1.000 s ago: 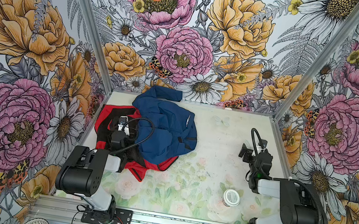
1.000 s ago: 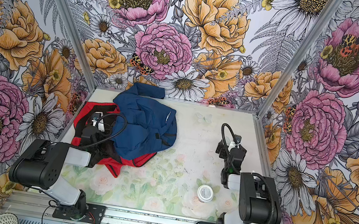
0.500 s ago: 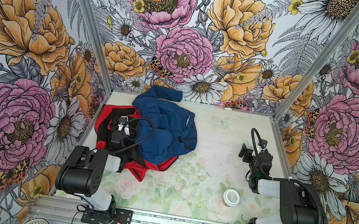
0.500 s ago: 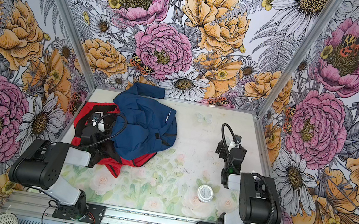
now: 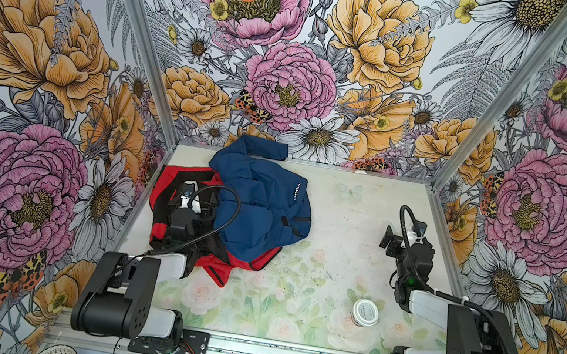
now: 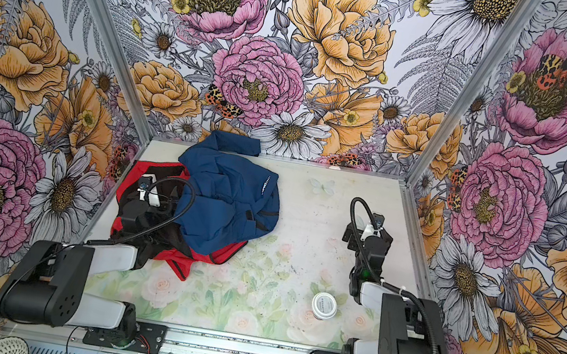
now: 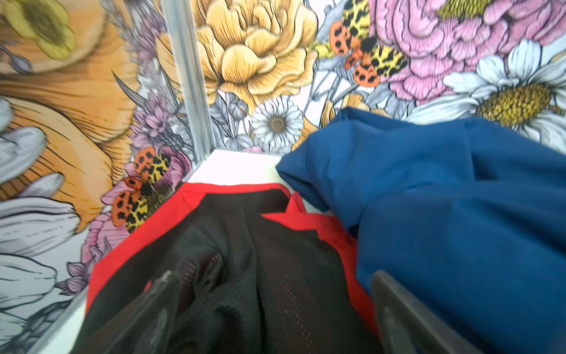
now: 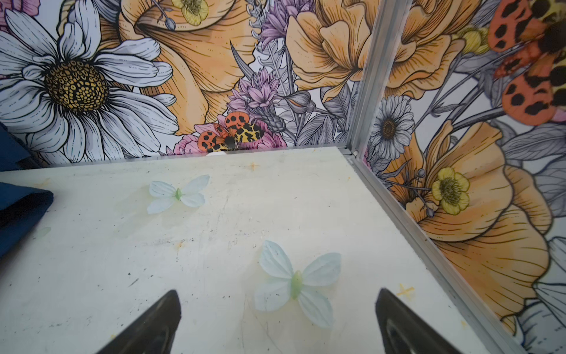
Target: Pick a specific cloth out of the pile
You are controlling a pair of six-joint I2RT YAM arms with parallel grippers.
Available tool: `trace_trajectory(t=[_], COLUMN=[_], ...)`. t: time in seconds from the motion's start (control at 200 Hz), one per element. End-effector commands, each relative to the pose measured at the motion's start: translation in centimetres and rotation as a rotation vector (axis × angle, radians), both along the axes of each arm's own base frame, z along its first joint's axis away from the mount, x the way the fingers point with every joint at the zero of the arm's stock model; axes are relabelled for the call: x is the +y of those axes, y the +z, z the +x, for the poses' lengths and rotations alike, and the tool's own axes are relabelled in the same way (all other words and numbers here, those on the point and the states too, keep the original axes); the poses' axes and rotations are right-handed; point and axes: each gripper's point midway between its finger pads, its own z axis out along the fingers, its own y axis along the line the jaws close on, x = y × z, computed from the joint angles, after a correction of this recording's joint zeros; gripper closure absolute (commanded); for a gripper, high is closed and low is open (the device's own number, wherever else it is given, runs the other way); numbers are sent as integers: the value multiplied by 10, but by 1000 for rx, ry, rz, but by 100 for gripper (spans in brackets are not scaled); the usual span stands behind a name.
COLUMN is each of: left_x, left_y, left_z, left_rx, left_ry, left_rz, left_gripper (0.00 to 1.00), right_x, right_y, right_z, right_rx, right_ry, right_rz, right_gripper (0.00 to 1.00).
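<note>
Left gripper (image 7: 272, 275), jaws spread wide, hangs directly over the red jacket's (image 5: 220, 268) black lining at the table's (image 5: 347, 204) nine o'clock, perhaps touching it. The blue jacket (image 5: 260, 213) overlaps from three o'clock. Right gripper (image 8: 278, 291), likewise spread, sits well apart.

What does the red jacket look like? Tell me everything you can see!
The red jacket is thin and crumpled, lying on the left of the table. Its black mesh lining faces up. The blue jacket lies over its right part. The open left gripper hangs above the mesh.
</note>
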Motion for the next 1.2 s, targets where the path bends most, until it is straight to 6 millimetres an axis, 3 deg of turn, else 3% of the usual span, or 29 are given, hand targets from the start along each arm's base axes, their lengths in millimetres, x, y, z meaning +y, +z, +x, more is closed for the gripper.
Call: trace_trajectory(t=[0.0,0.22,0.295,0.415,0.621,0.821,1.011,1.196], left_x=[7,-8,-22,-45,-80,-99,-109,-120], left_y=[32,114,130,138,116,62,22,-8], left_z=[-14,-44,-49,-51,-51,-37,-15,4], left_rx=[-4,-35,-17,74,344,567,708,804], left_ry=[109,153,83,-48,-242,-277,-270,-265], left_rz=[6,-53,-147,-315,-541,-610,-674,-680], left_gripper=[1,1,1,2,1,1,1,1], right_x=[-6,15,29,56,95,124,138,139], right_y=[17,62,75,88,104,113,106,99], right_z=[-4,-1,0,2,-1,-3,-3,-5], right_rx=[17,-5,-5,16,26,13,45,54], right_ry=[-53,30,92,210,360,465,516,523], right_rz=[-19,25,41,31,13,34,38,38], right_gripper=[1,0,1,1,1,1,0,0])
